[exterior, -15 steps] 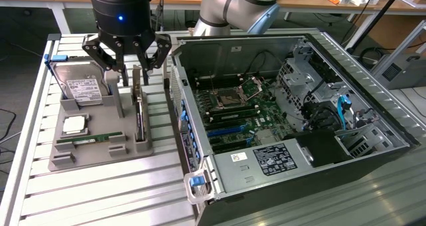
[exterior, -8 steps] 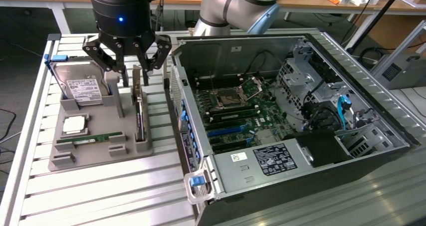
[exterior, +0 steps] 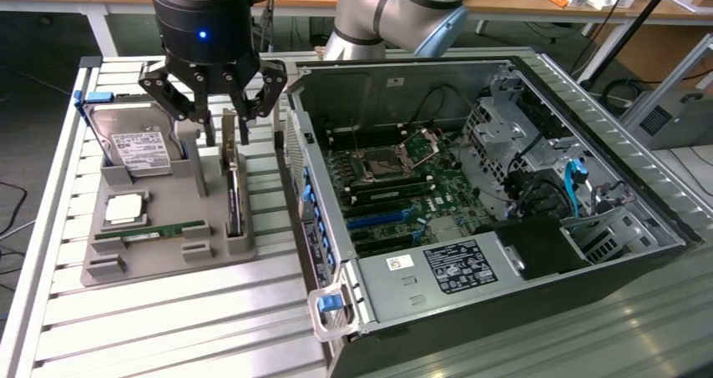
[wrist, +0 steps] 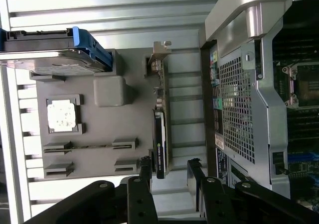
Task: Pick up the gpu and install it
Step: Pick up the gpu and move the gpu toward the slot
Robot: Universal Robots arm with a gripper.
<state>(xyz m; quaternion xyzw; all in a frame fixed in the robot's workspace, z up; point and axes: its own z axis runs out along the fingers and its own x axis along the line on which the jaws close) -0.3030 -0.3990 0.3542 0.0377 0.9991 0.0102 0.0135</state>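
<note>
One card matters here: the gpu (exterior: 233,190), a thin dark board standing on its long edge in a slot of the grey holder (exterior: 167,265), which sits on the slatted bench (exterior: 167,336). Its silvery bracket (wrist: 158,50) is at the end of the holder where the hard drive (exterior: 139,148) stands. A memory stick (exterior: 150,230) and a processor chip (exterior: 125,209) lie in the same holder, and the open computer case (exterior: 624,261) is just beside it on the exterior view's right.

The tool (exterior: 229,121) hangs above the card with its fingers (wrist: 144,176) part open and nothing between them. In the wrist view they stand to either side of the card's line, near its dark end.

The step in hand looks like the approach for the pick-up, since the card is not yet gripped and nothing has gone into the case. Because the board is so thin and sits snugly in its slot, this grasp calls for the fingers to stay square to its faces and centred over its top edge, so they close on the flat sides rather than knock the board askew.
</note>
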